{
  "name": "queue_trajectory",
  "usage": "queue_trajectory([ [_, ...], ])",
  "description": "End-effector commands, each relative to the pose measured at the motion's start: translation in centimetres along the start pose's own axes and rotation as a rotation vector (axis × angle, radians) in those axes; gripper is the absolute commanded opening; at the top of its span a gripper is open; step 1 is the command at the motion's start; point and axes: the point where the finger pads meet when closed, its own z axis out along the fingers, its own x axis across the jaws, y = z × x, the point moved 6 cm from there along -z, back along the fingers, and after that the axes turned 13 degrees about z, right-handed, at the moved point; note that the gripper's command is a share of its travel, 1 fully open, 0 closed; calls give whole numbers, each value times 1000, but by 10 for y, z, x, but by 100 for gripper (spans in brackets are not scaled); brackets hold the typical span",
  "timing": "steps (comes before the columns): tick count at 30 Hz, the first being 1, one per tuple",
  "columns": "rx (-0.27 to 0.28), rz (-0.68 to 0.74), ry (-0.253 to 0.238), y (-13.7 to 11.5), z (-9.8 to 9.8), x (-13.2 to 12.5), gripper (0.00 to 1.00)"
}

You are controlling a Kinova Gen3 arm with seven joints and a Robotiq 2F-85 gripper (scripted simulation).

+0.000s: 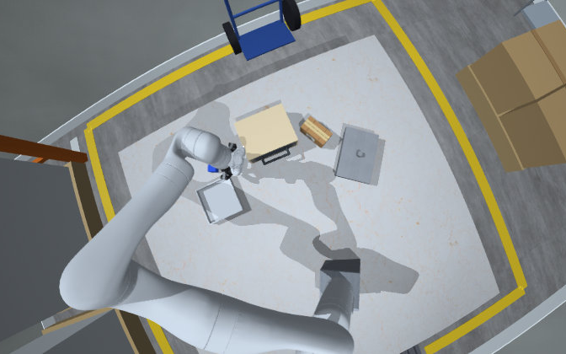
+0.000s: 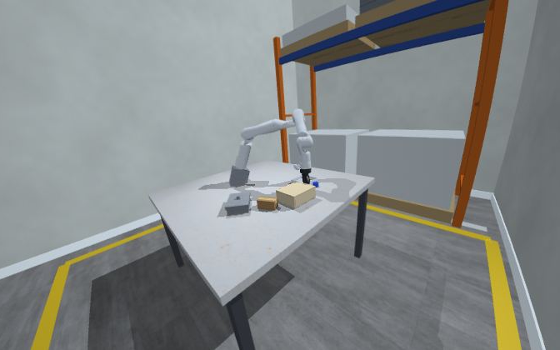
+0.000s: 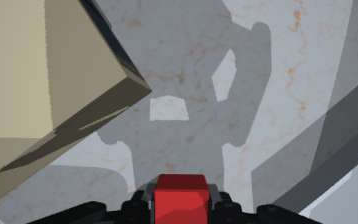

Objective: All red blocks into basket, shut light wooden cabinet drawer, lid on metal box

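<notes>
Red block (image 3: 181,202): 1 in view, bright red, smooth, square-edged, darker far face | between fingers (image 1: 228,162) (image 2: 305,178), clamped on it | partly cut off by frame

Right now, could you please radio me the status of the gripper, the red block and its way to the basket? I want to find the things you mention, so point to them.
Gripper (image 1: 229,162) (image 2: 306,181) (image 3: 181,198) shut on red block (image 3: 181,206). Basket (image 1: 236,210) close by. Blue block (image 1: 212,168) (image 2: 316,184) beside gripper, wants care.
</notes>
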Motion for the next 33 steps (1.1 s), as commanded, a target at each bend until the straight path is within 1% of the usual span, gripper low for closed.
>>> queue_trajectory([
  [1,-1,0,-1,0,-1,0,10],
  [9,-1,0,-1,0,-4,0,10],
  [16,-1,0,-1,0,-18,0,10],
  [18,-1,0,-1,0,-18,0,10],
  [25,-1,0,-1,0,-45,0,10],
  [33,-1,0,-1,0,-84,0,10],
])
